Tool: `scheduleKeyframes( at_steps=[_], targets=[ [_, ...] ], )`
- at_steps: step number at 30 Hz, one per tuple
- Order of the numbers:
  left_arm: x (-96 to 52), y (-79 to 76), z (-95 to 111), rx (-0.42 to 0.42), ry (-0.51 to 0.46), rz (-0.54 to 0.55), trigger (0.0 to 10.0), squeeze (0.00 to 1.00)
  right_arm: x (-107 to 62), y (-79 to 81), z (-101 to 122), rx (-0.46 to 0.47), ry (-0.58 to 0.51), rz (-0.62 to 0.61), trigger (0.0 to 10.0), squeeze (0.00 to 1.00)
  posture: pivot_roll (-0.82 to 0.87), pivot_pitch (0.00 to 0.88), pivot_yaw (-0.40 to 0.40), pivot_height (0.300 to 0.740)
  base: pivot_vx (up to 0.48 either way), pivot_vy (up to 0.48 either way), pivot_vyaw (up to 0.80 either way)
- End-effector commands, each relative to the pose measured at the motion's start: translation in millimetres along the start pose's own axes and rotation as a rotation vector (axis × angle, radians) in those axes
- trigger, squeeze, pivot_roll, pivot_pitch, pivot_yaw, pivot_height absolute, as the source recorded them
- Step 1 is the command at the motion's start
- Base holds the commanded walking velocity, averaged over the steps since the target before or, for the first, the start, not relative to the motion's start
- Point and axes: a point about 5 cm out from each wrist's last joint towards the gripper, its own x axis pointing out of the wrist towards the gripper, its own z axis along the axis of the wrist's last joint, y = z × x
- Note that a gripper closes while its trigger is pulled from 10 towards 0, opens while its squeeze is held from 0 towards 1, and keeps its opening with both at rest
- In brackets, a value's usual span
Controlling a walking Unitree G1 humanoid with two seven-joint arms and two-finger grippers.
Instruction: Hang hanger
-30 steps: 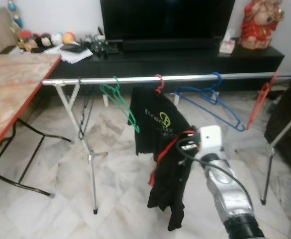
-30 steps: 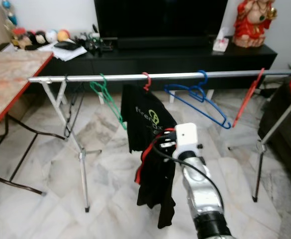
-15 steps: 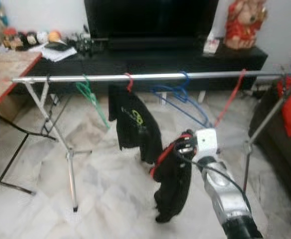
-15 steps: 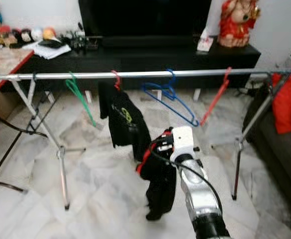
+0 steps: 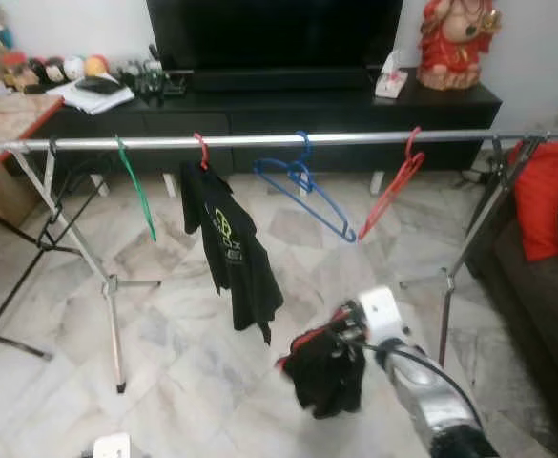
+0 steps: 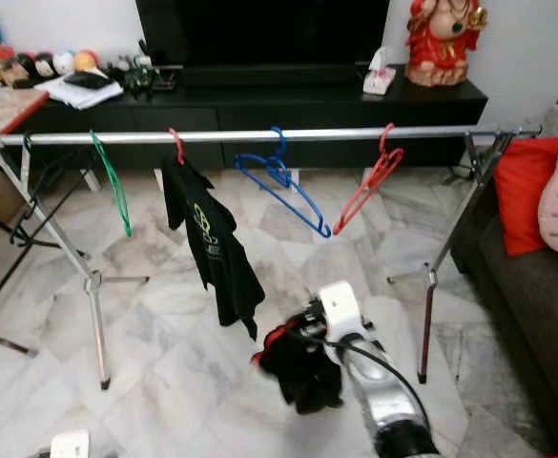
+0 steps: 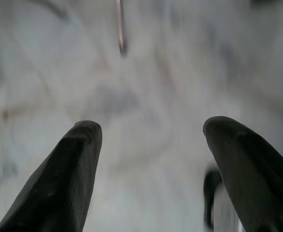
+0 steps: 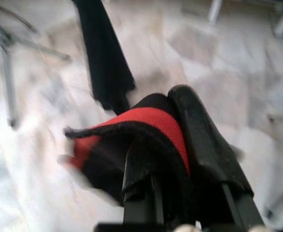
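A black garment (image 5: 326,367) with red trim sits clamped in the right end effector (image 8: 172,145), whose fingers are closed over the red band with cloth bunched round them. In my judgement the load is light; the cloth is soft and will swing and slide, while any hanger under it, and the hook such a hanger would have, I cannot make out here.

Ahead of and above the right end effector runs the rail (image 5: 259,140), carrying a green hanger (image 5: 137,186), a black shirt (image 5: 229,250), a blue hanger (image 5: 302,191) and a red one (image 5: 388,186).

The left end effector (image 7: 151,159) points at the marble floor (image 5: 193,363), fingers apart and empty.
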Motion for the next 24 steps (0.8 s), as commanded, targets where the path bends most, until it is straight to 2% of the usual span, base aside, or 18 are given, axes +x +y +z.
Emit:
scheduleKeyframes(
  at_steps=[1, 2, 3, 6, 7, 10, 11, 12, 14, 15, 17, 20, 24],
  targets=[
    [4.5, 7.2, 29.0, -0.016, -0.176, 0.043, 10.0, 0.0, 2.3, 2.0, -7.0, -0.012, 0.042, 0.014, 10.0, 0.0, -0.05, 0.0, 0.023, 0.74, 0.0, 0.0, 0.0],
    [4.8, 7.2, 35.0, -0.02, -0.211, 0.046, 10.0, 0.0, 2.1, 1.6, -10.6, -0.016, 0.059, 0.015, 10.0, 0.0, -0.05, 0.0, 0.023, 0.74, 0.0, 0.0, 0.0],
    [4.2, 7.1, 52.1, -0.028, -0.31, 0.052, 10.0, 0.0, 1.2, 1.7, -19.6, -0.012, 0.1, 0.017, 10.0, 0.0, -0.05, 0.0, 0.022, 0.74, 0.0, 0.0, 0.0],
    [1.7, 6.3, 66.0, -0.029, -0.392, 0.057, 10.0, 0.0, 0.0, 1.4, -26.7, -0.019, 0.135, 0.014, 10.0, 0.0, -0.04, 0.0, 0.019, 0.74, 0.0, 0.0, 0.0],
    [-1.2, 5.0, 74.8, -0.026, -0.446, 0.054, 10.0, 0.0, -0.9, 1.7, -31.1, -0.015, 0.155, 0.013, 10.0, 0.0, -0.04, 0.0, 0.016, 0.74, 0.0, 0.0, 0.0],
    [-2.9, 4.2, 78.6, -0.024, -0.47, 0.052, 10.0, 0.0, -1.3, 2.2, -33.1, -0.008, 0.164, 0.014, 10.0, 0.0, -0.04, 0.0, 0.016, 0.74, 0.0, 0.0, 0.0],
    [-7.2, 2.3, 87.4, -0.025, -0.519, 0.045, 10.0, 0.0, -2.6, 3.6, -38.4, 0.006, 0.19, 0.015, 10.0, 0.0, -0.04, 0.0, 0.015, 0.74, 0.0, 0.0, 0.0],
    [-20.5, -1.7, 103.1, -0.036, -0.613, 0.042, 10.0, 0.0, -6.5, 7.1, -51.5, 0.026, 0.246, 0.012, 10.0, 0.0, -0.04, 0.0, 0.019, 0.74, 0.0, 0.0, 0.0],
    [-20.5, -1.7, 103.1, -0.036, -0.613, 0.042, 10.0, 0.0, -6.5, 7.1, -51.5, 0.026, 0.246, 0.012, 10.0, 0.0, -0.04, 0.0, 0.019, 0.74, 0.0, 0.0, 0.0],
    [-30.8, -0.4, 108.4, -0.071, -0.649, 0.069, 10.0, 0.0, -9.7, 9.4, -60.9, 0.05, 0.285, 0.005, 10.0, 0.0, -0.03, 0.0, 0.021, 0.74, 0.0, 0.0, 0.0],
    [-33.5, 1.0, 108.7, -0.088, -0.653, 0.084, 10.0, 0.0, -10.8, 10.4, -63.8, 0.061, 0.297, 0.005, 10.0, 0.0, -0.03, 0.0, 0.021, 0.74, 0.0, 0.0, 0.0],
    [-39.9, 2.5, 110.5, -0.106, -0.659, 0.096, 10.0, 0.0, -14.5, 14.7, -72.8, 0.004, 0.343, 0.028, 10.0, 0.0, -0.03, 0.0, 0.016, 0.74, 0.0, 0.0, 0.0],
    [-41.7, 2.0, 120.1, -0.12, -0.68, 0.09, 10.0, 0.0, -15.1, 15.9, -73.7, 0.006, 0.323, 0.017, 10.0, 0.0, -0.02, 0.0, 0.013, 0.74, 0.0, 0.0, 0.45]
  ],
)
